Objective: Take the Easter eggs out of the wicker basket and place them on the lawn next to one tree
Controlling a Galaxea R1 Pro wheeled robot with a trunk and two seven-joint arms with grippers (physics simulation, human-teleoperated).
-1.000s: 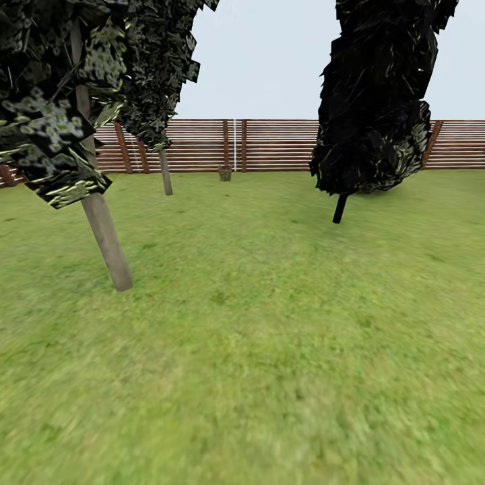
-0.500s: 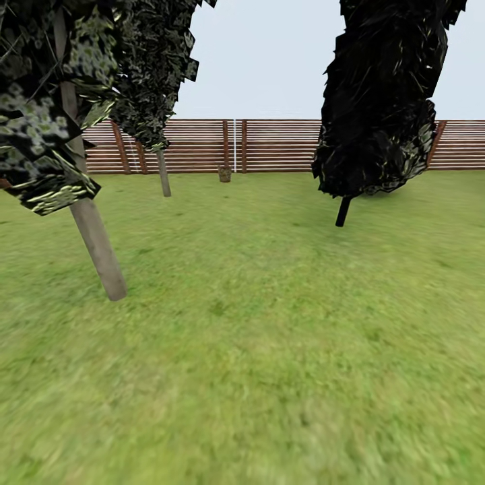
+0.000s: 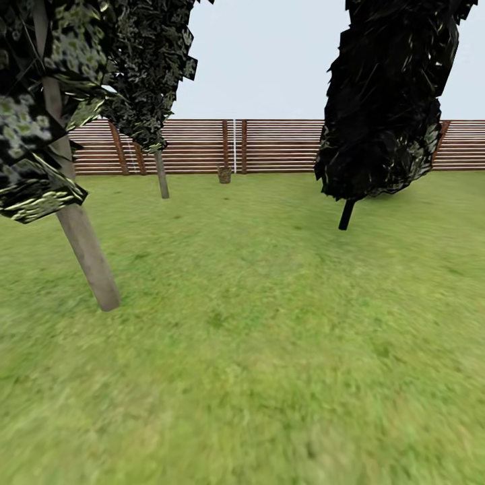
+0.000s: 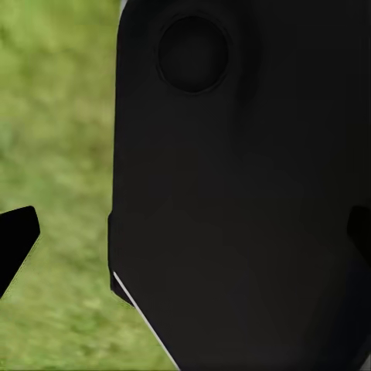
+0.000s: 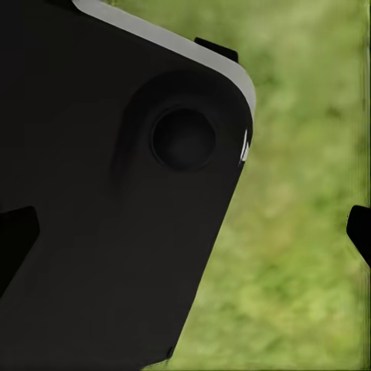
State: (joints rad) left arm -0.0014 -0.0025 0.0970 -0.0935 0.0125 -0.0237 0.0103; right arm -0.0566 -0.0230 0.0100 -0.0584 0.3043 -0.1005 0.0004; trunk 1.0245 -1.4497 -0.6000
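Black fingertips of the left pincer [image 4: 185,239] show at the two far edges of the left wrist view, one at 9 o'clock and one at 3 o'clock, so it stands wide with nothing between; a big smooth black robot panel [image 4: 247,201] with a round recess stands in front of it and hides most of the blurry green lawn [image 4: 54,154]. The right pincer [image 5: 185,232] is likewise spread wide and holds nothing, its dark tips at the same two edges of the right wrist view, with a black panel edged in pale grey [image 5: 100,232] covering the side toward 9 o'clock and grass beyond.

From the head, the flat lawn runs out to a brown horizontal-slat wooden fence [image 3: 283,145]. At 12 o'clock, far off and just before the fence, sits the small brown-grey wicker basket [image 3: 224,174]; it is too small to tell what is in it. At 10 o'clock, near, leans the tree with a thick pale grey-beige trunk [image 3: 84,246] and blotched flat leaves. A second, thinner pale-trunked tree [image 3: 162,176] stands behind it. At 1 o'clock rises a black-foliaged tree on a thin black trunk [image 3: 346,215], well apart from the basket.
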